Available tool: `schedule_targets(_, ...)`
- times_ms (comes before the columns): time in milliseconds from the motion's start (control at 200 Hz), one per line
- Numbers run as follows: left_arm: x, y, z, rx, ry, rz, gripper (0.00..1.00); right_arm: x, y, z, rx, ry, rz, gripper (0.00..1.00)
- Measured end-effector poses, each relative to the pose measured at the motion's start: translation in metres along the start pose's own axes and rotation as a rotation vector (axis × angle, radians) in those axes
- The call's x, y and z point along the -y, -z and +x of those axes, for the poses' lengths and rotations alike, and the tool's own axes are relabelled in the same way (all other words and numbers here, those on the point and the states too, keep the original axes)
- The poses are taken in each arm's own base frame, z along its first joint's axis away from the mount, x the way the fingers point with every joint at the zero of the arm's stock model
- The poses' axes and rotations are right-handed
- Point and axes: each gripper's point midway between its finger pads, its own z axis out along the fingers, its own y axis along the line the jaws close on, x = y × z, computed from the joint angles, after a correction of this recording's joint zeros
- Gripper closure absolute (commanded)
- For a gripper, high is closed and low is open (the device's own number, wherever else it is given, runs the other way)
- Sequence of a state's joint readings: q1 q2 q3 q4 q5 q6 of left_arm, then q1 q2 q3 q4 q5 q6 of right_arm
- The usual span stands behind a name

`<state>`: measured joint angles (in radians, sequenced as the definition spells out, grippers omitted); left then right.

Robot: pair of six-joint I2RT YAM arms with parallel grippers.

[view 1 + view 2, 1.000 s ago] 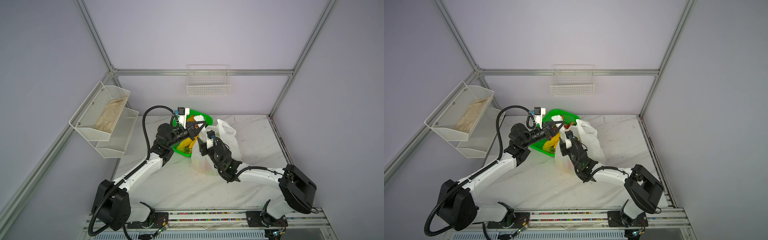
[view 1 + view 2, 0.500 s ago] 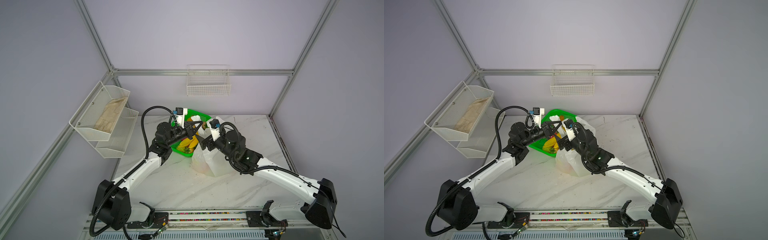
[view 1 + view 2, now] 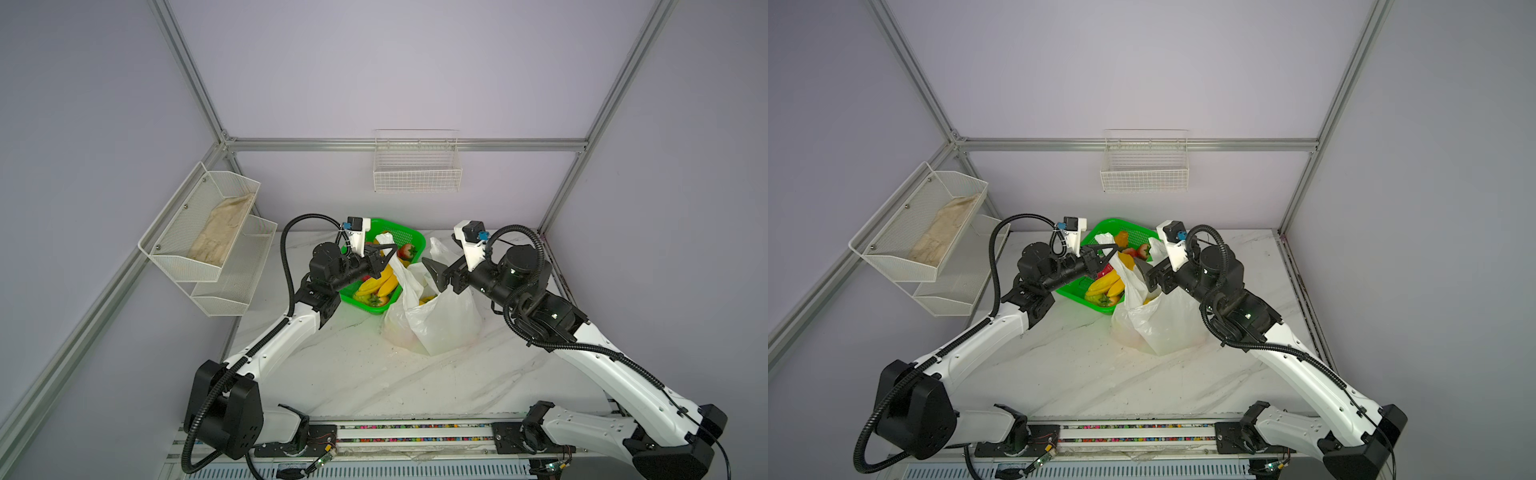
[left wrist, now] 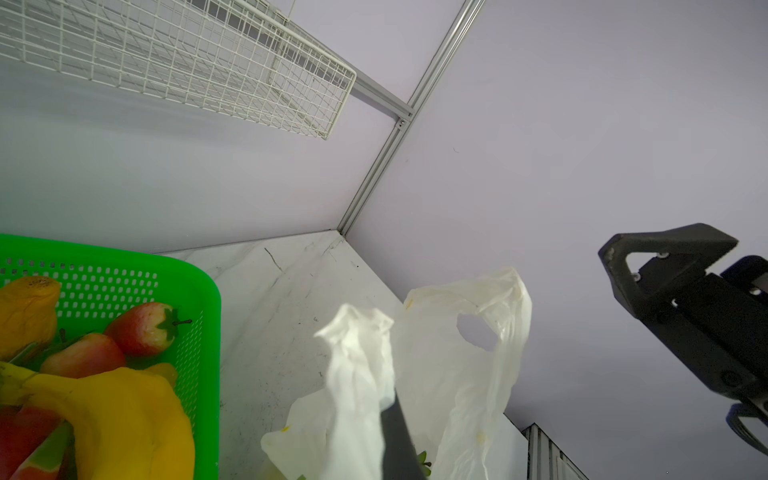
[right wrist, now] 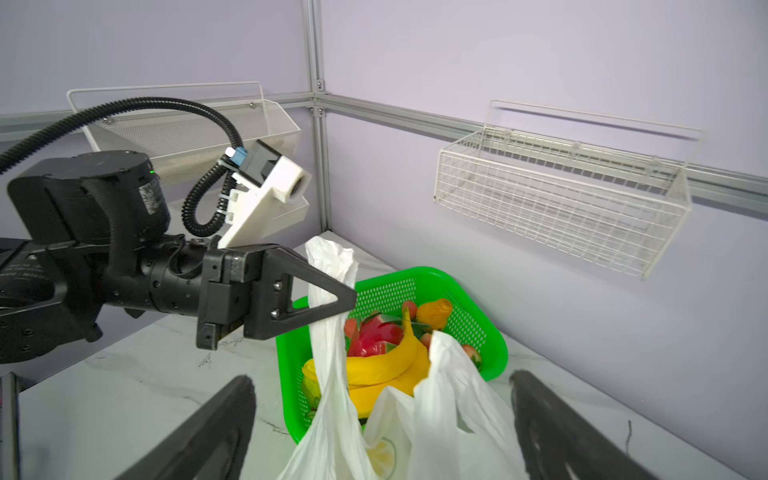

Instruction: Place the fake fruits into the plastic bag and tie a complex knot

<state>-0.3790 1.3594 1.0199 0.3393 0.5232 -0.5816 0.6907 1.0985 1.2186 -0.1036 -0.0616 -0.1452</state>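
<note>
1. Presently, in both top views, the plastic bag (image 3: pixel 432 324) is seen standing on the marble table (image 3: pixel 374 374), just right of the green basket (image 3: pixel 415 235). The held handle (image 3: pixel 384 240) is pinched and lifted by the left gripper (image 3: pixel 388 249), whose jaws are closed on it. The right gripper (image 3: pixel 433 274) is positioned over the bag mouth with its jaws spread wide and nothing between them.
2. In a top view, the fake fruits (image 3: pixel 1104 286) are shown heaped in the basket, bananas and strawberries among them. Faint tinted shapes are seen through the bag's lower wall, so some fruit is judged to be loaded already.
3. In the left wrist view, the held handle is shown bunched against one dark finger (image 4: pixel 397 436). The free handle (image 4: pixel 478 332) is seen apart from it, with its loop open. A strawberry (image 4: pixel 145 328) is seen near the basket rim.
4. In the right wrist view, the bag mouth is flanked by two wide-set fingers (image 5: pixel 220 419), neither touching the plastic. A printed lemon slice (image 5: pixel 384 455) is visible on the bag wall. Bananas and red fruit are seen in the basket behind.
5. Loading is judged partly done, since most fruit lies outside the bag. The handles are not crossed, so tying has not begun.
</note>
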Motion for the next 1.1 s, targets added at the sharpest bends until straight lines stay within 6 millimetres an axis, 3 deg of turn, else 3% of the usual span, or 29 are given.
schedule_targets(110,-0.004,0.001,0.000,-0.002,0.004,-0.013,1.00,0.026,0.003,0.015,-0.027,-0.013,0.057,0.03)
schedule_targets(240,-0.008,0.003,-0.001,0.000,0.006,-0.022,1.00,0.051,-0.004,0.052,-0.106,-0.048,0.089,0.03)
schedule_targets(380,-0.009,0.003,-0.002,0.001,0.006,-0.025,1.00,0.055,-0.010,0.100,-0.192,-0.099,0.059,0.03)
schedule_targets(480,-0.010,0.003,-0.002,0.001,0.007,-0.025,1.00,0.048,-0.013,0.122,-0.221,-0.128,0.019,0.03)
schedule_targets(700,-0.011,0.004,-0.002,0.001,0.008,-0.027,1.00,0.047,-0.028,0.136,-0.207,-0.148,-0.015,0.06)
schedule_targets(920,-0.011,0.004,-0.003,0.002,0.008,-0.028,1.00,0.053,-0.034,0.146,-0.193,-0.153,0.007,0.50)
schedule_targets(1020,-0.011,0.004,-0.003,0.004,0.008,-0.032,1.00,0.058,-0.033,0.151,-0.190,-0.156,0.036,0.45)
schedule_targets(1100,-0.011,0.005,-0.004,0.009,0.007,-0.037,1.00,0.063,-0.030,0.153,-0.192,-0.161,0.072,0.33)
